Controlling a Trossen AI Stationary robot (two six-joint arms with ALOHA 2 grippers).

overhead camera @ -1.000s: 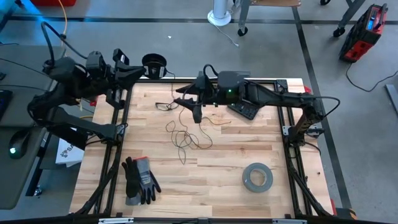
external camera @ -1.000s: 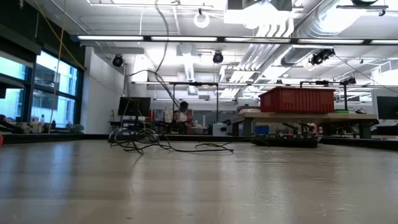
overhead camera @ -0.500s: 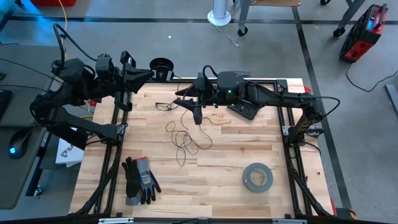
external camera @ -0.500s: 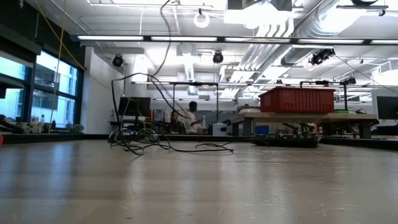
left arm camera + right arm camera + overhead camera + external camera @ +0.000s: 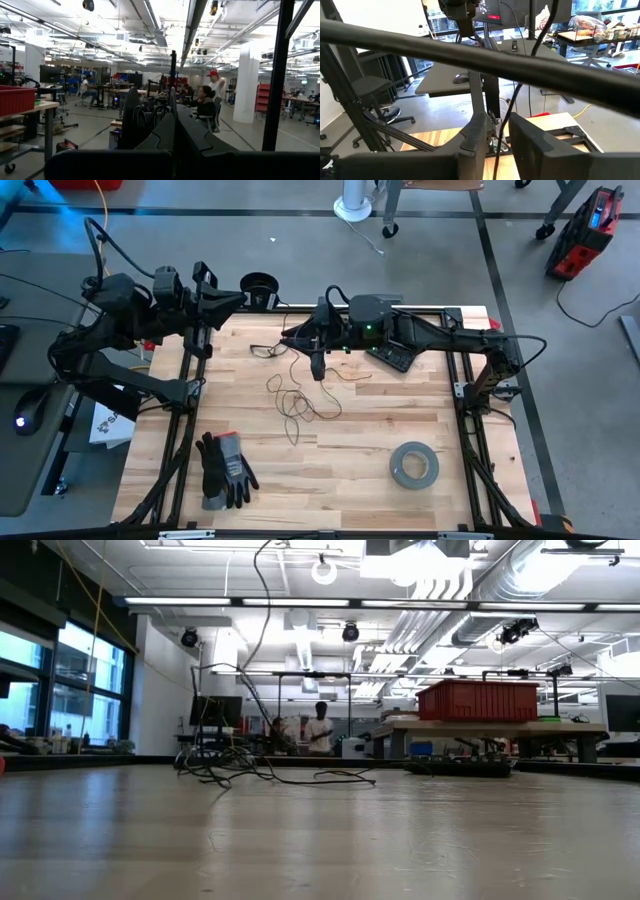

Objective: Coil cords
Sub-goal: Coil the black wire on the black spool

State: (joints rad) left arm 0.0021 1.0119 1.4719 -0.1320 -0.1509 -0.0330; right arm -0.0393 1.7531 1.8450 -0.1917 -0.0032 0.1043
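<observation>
Cord [image 5: 506,131] between right end effector [image 5: 492,131] fingers, wrist view only

A grey tape roll [image 5: 413,465] lies lower right on the wooden table [image 5: 380,420]; black gloves [image 5: 224,469] lower left (heaped together). A red toolbox [image 5: 587,233] stands upper right.

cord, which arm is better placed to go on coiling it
Right. Its pincer hangs directly over the cord near the table's far edge, with a strand between its fingers in the right wrist view. The left pincer is shut, beyond the far left corner by the spool.
</observation>
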